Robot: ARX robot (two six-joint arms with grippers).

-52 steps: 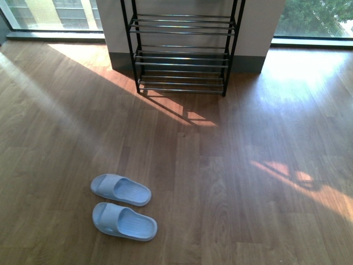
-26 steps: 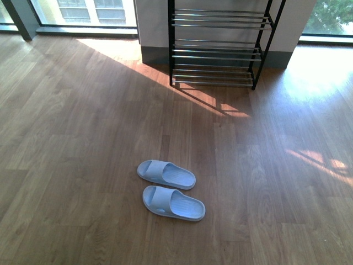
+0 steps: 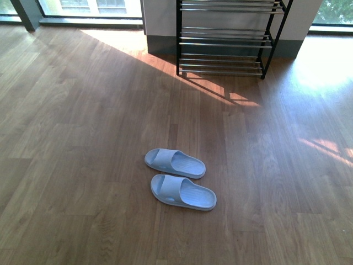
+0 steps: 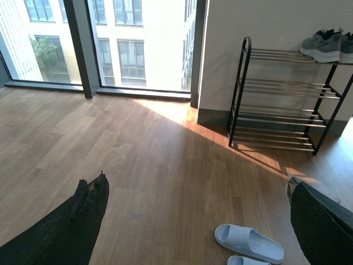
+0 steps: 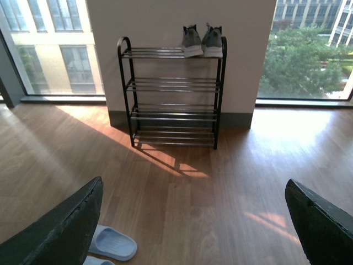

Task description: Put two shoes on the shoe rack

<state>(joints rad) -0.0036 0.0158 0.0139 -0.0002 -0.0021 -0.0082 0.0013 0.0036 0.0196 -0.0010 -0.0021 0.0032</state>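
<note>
Two pale blue slides lie side by side on the wood floor, one (image 3: 175, 163) just beyond the other (image 3: 183, 192). The shoe rack (image 3: 226, 38) stands against the wall far behind them. Neither gripper shows in the front view. My left gripper (image 4: 197, 179) hangs open above bare floor, with a slide (image 4: 249, 243) below and to one side of it. My right gripper (image 5: 194, 182) is open too, with a slide (image 5: 112, 243) beside one finger. Grey sneakers (image 5: 202, 41) sit on the rack's (image 5: 174, 94) top tier.
Floor-to-ceiling windows (image 4: 138, 44) flank the white wall section (image 5: 165, 22) behind the rack. Sunlit patches (image 3: 237, 99) cross the floor in front of the rack. A dark window post (image 3: 25, 14) stands at the far left.
The front view has swung: the slides and the rack now sit further right in the picture, and the rack is higher, with its top cut off.
</note>
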